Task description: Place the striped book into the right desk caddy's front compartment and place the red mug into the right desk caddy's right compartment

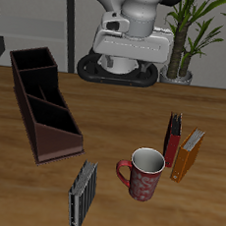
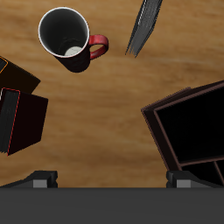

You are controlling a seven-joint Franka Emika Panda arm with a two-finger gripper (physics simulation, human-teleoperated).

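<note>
Wooden table holds everything — the striped book stands near its front edge, beside the red mug, apart from the right desk caddy. The gripper is released — best descend squarely over the book's spine.

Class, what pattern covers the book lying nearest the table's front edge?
The striped book has black, grey and white stripes, clearest in the exterior view.

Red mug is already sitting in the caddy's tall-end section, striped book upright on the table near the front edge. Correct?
Not quite. The exterior view shows the red mug on the table, outside the caddy, beside the striped book, which does stand near the front edge.
</note>
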